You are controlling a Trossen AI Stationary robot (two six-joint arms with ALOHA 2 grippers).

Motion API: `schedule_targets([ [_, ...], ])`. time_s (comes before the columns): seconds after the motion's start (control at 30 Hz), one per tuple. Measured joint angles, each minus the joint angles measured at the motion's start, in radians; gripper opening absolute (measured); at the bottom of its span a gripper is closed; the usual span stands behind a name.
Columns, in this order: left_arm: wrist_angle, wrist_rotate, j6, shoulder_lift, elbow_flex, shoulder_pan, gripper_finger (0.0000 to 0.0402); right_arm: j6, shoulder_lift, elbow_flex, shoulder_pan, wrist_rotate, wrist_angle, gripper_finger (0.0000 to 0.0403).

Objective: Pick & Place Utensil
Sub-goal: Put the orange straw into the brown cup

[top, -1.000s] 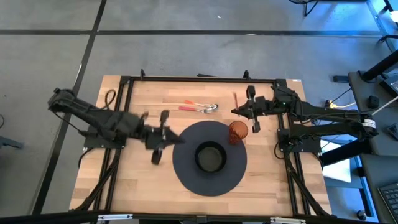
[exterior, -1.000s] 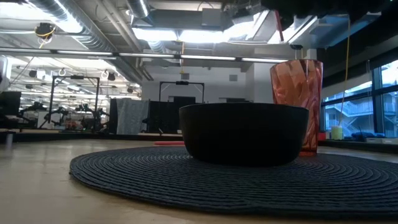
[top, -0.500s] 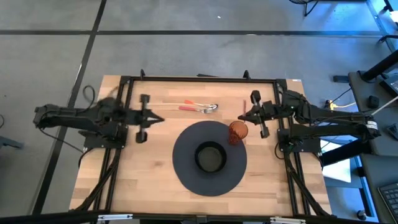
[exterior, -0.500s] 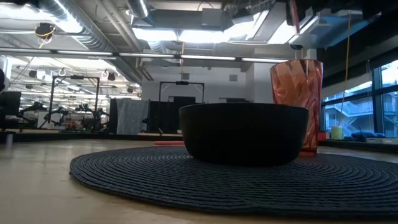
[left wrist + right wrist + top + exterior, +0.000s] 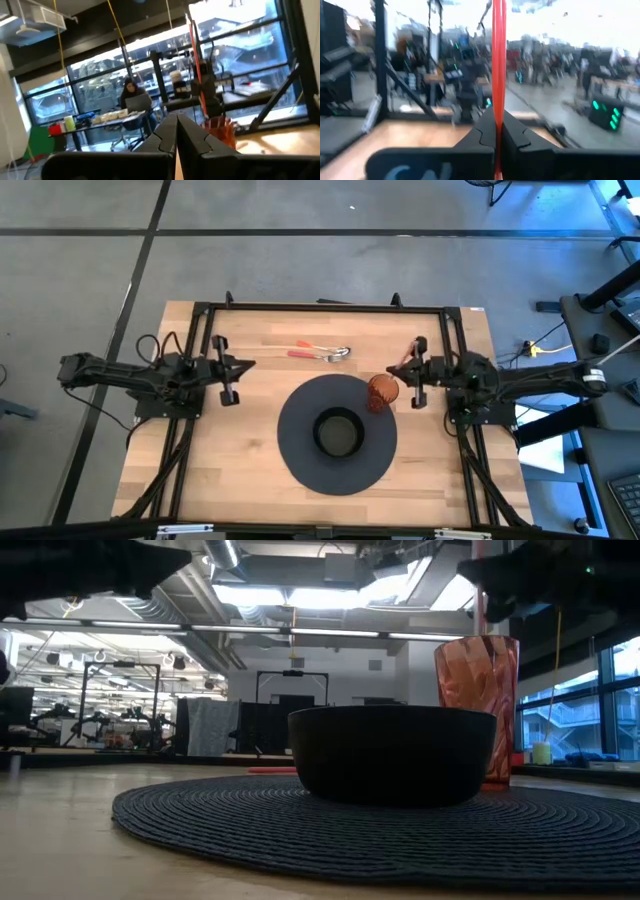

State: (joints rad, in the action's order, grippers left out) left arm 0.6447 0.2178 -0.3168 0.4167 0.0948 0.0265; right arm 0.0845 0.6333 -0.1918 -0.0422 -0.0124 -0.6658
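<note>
Two arms are working over the wooden bench (image 5: 250,470). The right tool (image 5: 417,372) is hanging just beside the orange cup (image 5: 382,391), on the side away from the bowl, and is pinching a thin red utensil (image 5: 498,60) between its closed fingers (image 5: 517,137); in the right wrist view the red shaft is standing straight up out of the grip. In the low view the same red shaft is showing above the cup's rim, but whether it is over the cup or beside it cannot be told.

The cup is standing upright on the edge of the round dark mat (image 5: 300,450), with the black bowl (image 5: 338,432) sitting at the mat's middle. More utensils (image 5: 322,352), with red and orange handles, are lying on the bare wood beyond the mat.

The left tool (image 5: 227,370) is waiting near the bench's left side, well apart from the mat, its fingers (image 5: 165,140) pressed together with nothing between them.

A person (image 5: 131,97) is sitting at a desk in the room behind.
</note>
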Motion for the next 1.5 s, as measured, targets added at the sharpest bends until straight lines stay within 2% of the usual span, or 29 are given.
schedule_targets([
  [0.1, 0.004, -0.032, 0.008, -0.001, 0.001, 0.000, 0.0001, -0.018, 0.032, 0.028, 0.033, -0.016, -0.134, 0.0000],
  [0.2, 0.002, -0.045, 0.008, 0.000, 0.001, 0.000, 0.0001, -0.021, 0.057, 0.028, 0.071, -0.039, -0.142, 0.0000],
  [0.47, -0.021, -0.033, 0.034, 0.004, 0.001, 0.000, 0.0001, 0.026, 0.190, 0.027, 0.139, -0.178, -0.184, 0.0000],
  [0.6, -0.022, -0.033, 0.034, 0.005, 0.001, 0.000, 0.0003, 0.053, 0.221, 0.026, 0.140, -0.179, -0.224, 0.0000],
  [1.0, -0.043, -0.025, 0.035, 0.005, 0.001, 0.000, 0.0002, 0.006, 0.299, 0.026, 0.139, -0.179, -0.214, 0.0001],
  [1.33, -0.043, -0.025, 0.034, 0.005, 0.001, 0.000, 0.0001, 0.011, 0.309, 0.026, 0.138, -0.180, -0.213, 0.0003],
  [1.5, -0.043, -0.025, 0.027, 0.005, 0.001, 0.000, 0.0003, -0.044, 0.308, 0.026, 0.138, -0.179, -0.212, 0.0025],
])
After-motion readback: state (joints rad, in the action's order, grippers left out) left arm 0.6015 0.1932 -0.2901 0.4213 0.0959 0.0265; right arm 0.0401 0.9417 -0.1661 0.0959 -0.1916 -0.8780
